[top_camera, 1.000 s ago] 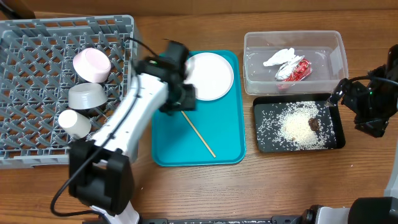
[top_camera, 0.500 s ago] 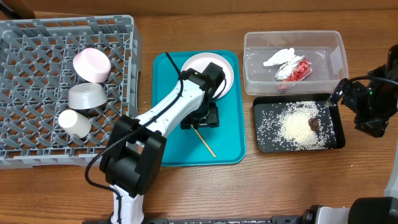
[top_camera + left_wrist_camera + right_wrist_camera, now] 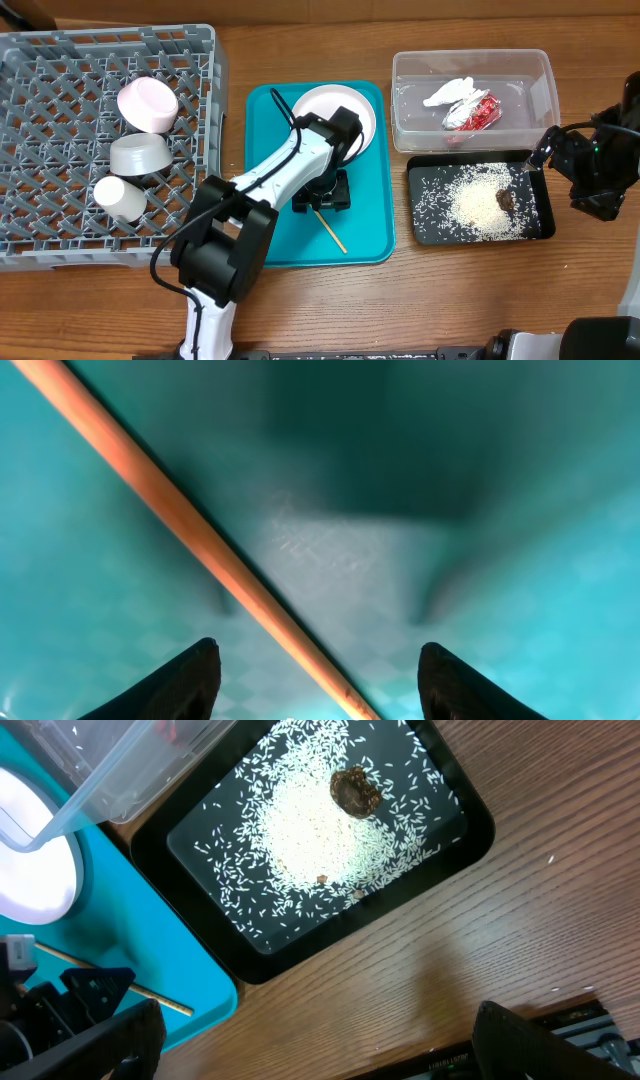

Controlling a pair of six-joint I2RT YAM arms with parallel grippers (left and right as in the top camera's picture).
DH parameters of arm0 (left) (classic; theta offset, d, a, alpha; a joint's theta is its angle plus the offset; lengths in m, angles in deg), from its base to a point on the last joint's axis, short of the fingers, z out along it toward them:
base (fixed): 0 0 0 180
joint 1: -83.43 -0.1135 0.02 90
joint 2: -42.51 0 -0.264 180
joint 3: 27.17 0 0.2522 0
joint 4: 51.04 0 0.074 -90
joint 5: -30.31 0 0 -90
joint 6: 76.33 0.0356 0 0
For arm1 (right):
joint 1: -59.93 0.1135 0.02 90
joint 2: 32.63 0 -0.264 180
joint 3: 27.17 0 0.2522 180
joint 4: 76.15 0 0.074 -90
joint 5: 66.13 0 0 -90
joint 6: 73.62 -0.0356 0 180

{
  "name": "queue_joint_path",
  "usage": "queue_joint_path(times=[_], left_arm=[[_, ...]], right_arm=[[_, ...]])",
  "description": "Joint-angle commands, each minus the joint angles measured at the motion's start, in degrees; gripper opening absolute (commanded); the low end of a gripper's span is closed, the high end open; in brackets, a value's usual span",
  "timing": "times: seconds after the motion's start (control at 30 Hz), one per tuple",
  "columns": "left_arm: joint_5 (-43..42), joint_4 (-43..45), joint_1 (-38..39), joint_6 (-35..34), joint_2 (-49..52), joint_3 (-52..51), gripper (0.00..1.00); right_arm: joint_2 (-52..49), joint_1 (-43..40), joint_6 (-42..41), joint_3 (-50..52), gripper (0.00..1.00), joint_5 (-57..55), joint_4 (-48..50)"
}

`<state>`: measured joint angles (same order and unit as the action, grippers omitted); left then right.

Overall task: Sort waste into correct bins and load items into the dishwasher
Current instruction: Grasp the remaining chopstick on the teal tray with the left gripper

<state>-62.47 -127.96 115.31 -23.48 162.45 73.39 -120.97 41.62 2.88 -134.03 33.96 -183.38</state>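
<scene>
My left gripper (image 3: 322, 195) is low over the teal tray (image 3: 370, 240), open. In the left wrist view a wooden chopstick (image 3: 200, 540) runs diagonally between its spread fingertips (image 3: 318, 680), untouched. The chopstick's free end (image 3: 331, 235) shows overhead. The white plate (image 3: 340, 115) lies at the tray's far end. The pink bowl (image 3: 148, 103), grey bowl (image 3: 138, 153) and white cup (image 3: 120, 198) lie in the grey rack (image 3: 60, 60). My right gripper (image 3: 590, 170) is open and empty over bare wood (image 3: 320, 1040). I see only one chopstick.
The clear tub (image 3: 540, 70) holds the white tissue (image 3: 452, 91) and red-and-silver wrapper (image 3: 474, 112). The black tray (image 3: 425, 230) in front of it holds rice (image 3: 480, 205) and the brown lump (image 3: 505, 199). My left arm crosses the teal tray's left half.
My left arm has shifted slightly right and nearer over the teal tray and come down over the chopstick. The right arm has not moved.
</scene>
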Motion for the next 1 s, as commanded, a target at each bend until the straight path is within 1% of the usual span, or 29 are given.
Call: queue_joint_path(times=[0.0, 0.47, 0.67, 0.73, 0.77, 0.83, 0.87, 0.9, 0.97], left_arm=[[0.2, 0.2, -0.1, -0.6, 1.5, -0.3, 0.64], [0.5, 0.9, -0.5, -0.6, 1.6, -0.7, 0.60], [0.3, 3.3, -0.5, -0.6, 1.6, -4.1, 0.61], [0.4, 4.0, -0.5, -0.6, 1.6, -5.3, 0.59], [0.4, 4.0, -0.5, -0.6, 1.6, -5.5, 0.57], [0.5, 4.1, -0.5, -0.5, 1.6, -5.5, 0.42], [0.5, 4.1, -0.7, -0.5, 1.5, -5.4, 0.24], [0.4, 4.1, -1.0, -0.5, 1.5, -5.2, 0.17], [0.4, 4.0, -1.8, -0.5, 1.4, -5.1, 0.08]], right_arm=[[1.6, -0.1, 0.0, -0.7, 1.00, -0.2, 0.3], [1.6, -0.1, 0.0, -0.7, 1.00, -0.2, 0.3], [1.6, -0.1, 0.0, -0.7, 1.00, -0.2, 0.3], [1.6, -0.1, 0.0, -0.7, 1.00, -0.2, 0.3], [1.6, -0.1, 0.0, -0.7, 1.00, -0.2, 0.3], [1.6, -0.1, 0.0, -0.7, 1.00, -0.2, 0.3], [1.6, -0.1, 0.0, -0.7, 1.00, -0.2, 0.3], [1.6, -0.1, 0.0, -0.7, 1.00, -0.2, 0.3], [1.6, -0.1, 0.0, -0.7, 1.00, -0.2, 0.2]])
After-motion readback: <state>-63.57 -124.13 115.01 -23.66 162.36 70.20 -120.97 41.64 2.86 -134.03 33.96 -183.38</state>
